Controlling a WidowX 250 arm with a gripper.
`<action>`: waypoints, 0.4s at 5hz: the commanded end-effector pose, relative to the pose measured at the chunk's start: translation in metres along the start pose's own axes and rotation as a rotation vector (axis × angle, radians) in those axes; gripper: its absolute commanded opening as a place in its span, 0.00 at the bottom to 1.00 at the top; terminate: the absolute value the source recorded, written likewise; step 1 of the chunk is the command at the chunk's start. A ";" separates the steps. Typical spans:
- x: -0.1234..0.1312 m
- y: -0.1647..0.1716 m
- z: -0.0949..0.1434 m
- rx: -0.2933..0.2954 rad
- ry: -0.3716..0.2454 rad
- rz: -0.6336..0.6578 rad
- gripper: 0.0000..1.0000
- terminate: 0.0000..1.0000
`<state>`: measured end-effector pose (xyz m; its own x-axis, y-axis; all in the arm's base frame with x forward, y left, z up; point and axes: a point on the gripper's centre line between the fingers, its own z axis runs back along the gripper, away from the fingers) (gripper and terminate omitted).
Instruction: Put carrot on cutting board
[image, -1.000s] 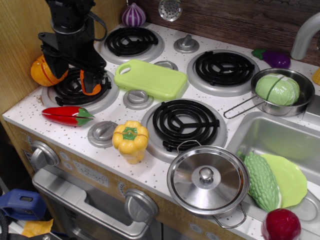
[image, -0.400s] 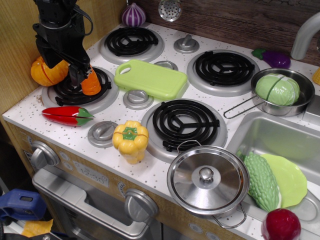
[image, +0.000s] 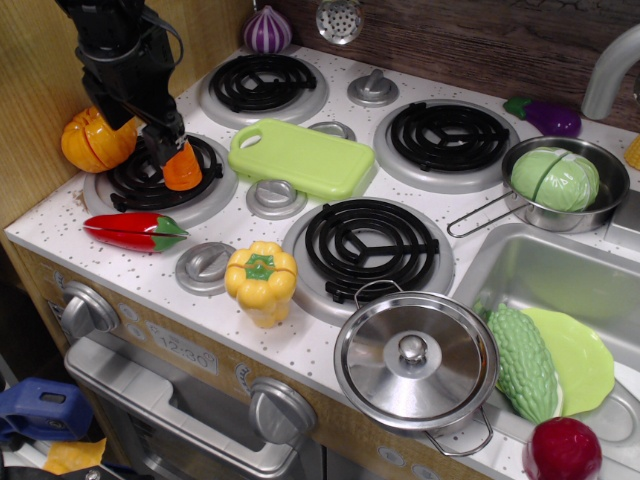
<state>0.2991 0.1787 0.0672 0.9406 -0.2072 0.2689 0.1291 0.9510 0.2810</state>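
At carrot (image: 182, 167) over front-left burner (image: 160, 180), gripper (image: 168, 140) wide open at its top end.
Since 0.4 s ago the arm has tilted and shifted a bit right; carrot sits about the same spot, low over the coil. Cutting board (image: 303, 157) lies just right of that burner, flat between burners, top bare. White speckled stovetop (image: 300, 340), wood wall at left, sink (image: 520, 270) at right. Pumpkin (image: 92, 140) sits close behind arm; chili (image: 135, 231) in front near counter edge. Path rightward to board looks open.
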 end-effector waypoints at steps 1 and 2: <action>0.014 0.007 0.012 -0.002 -0.076 0.002 1.00 0.00; 0.017 0.005 0.003 -0.059 -0.088 0.006 1.00 0.00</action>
<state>0.3093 0.1698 0.0566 0.9272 -0.1931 0.3210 0.1465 0.9756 0.1638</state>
